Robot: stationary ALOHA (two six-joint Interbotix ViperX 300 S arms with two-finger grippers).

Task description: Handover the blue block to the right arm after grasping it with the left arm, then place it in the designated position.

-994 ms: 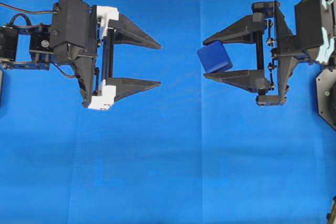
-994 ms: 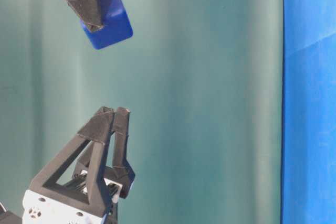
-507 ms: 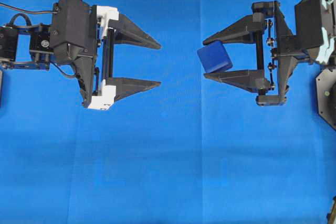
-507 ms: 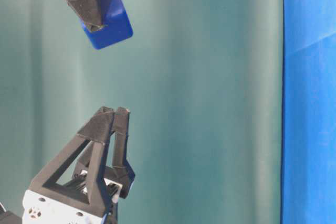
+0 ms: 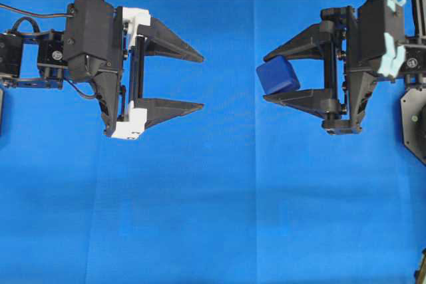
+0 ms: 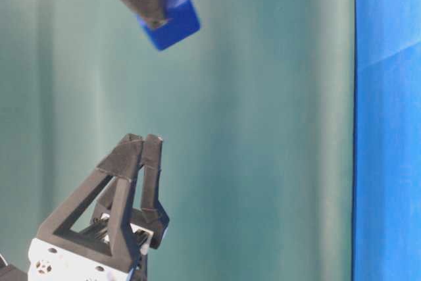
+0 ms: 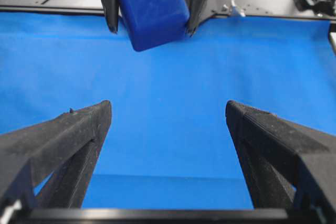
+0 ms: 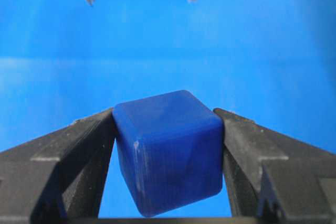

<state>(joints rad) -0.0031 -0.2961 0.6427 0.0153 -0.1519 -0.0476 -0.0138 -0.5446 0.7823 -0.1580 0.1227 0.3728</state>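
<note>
A bright blue cloth (image 5: 219, 217) covers the whole work surface in the overhead view, and no marked target spot shows anywhere on it, so where the designated position lies cannot be told from these pictures. On the left side of that view the left arm's gripper (image 5: 200, 81), the one with white pieces at the base of its fingers, has its jaws spread wide with nothing between them; its own wrist camera shows only bare cloth between its two black fingers (image 7: 68, 135). On the right side the right arm's gripper (image 5: 266, 76), black with a pale mint cap, has its jaws closed partway and pinches the blue block (image 5: 277, 75) at their tips, the cube sitting slightly tilted in the grip. The two grippers face each other tip to tip, well apart. In the table-level view the block (image 6: 170, 11) appears in the upper left of the frame, apparently lifted off the cloth, though that view is oddly oriented and height is hard to judge. The handover therefore looks complete: the left arm has let go and the right arm has the block. What remains is carrying it to the designated position and releasing it there.
</note>
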